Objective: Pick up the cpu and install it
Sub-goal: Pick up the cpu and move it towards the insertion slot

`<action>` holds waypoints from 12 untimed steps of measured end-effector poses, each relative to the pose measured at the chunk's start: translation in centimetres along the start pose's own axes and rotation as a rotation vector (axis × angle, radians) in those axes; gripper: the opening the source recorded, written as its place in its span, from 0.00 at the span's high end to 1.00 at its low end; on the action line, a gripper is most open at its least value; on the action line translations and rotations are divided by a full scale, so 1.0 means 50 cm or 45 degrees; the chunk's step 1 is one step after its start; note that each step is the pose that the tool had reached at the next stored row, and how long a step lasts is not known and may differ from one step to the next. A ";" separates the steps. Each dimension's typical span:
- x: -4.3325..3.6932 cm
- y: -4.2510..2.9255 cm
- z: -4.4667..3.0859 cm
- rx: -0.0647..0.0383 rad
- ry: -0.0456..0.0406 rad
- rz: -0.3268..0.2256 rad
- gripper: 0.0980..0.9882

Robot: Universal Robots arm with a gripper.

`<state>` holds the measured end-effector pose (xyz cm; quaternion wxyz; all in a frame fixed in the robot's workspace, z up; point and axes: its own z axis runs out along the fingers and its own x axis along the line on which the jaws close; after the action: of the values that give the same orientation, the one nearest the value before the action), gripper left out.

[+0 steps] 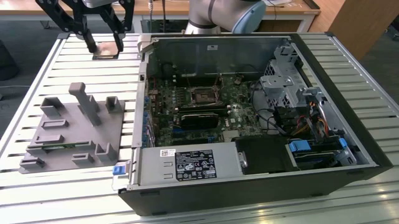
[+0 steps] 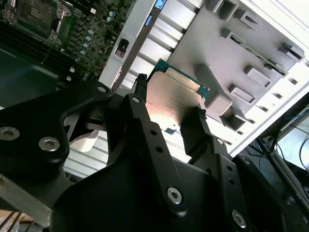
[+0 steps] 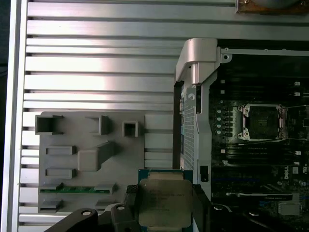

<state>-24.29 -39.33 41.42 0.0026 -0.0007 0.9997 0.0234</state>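
The cpu (image 1: 106, 49), a thin square chip with a shiny silver-grey metal top and, in both wrist views (image 2: 170, 99) (image 3: 164, 202), a narrow teal-green rim, sits clamped by opposite edges between the black jaws of the gripper (image 1: 105, 46). It is held flat with its metal face up and, being square, has no long axis. It hangs over the slatted metal surface (image 1: 74, 70) at the exterior view's left of the open computer case (image 1: 324, 70), well apart from the grey fixture (image 1: 68, 135) and the motherboard socket (image 1: 203, 95).
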 end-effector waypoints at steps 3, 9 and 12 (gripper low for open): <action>-0.005 0.000 0.000 0.000 0.000 0.000 0.52; -0.020 0.000 0.001 0.000 0.000 0.000 0.52; -0.028 0.000 0.002 0.000 0.000 0.000 0.52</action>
<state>-22.87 -39.33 41.35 0.0028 -0.0006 0.9997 0.0234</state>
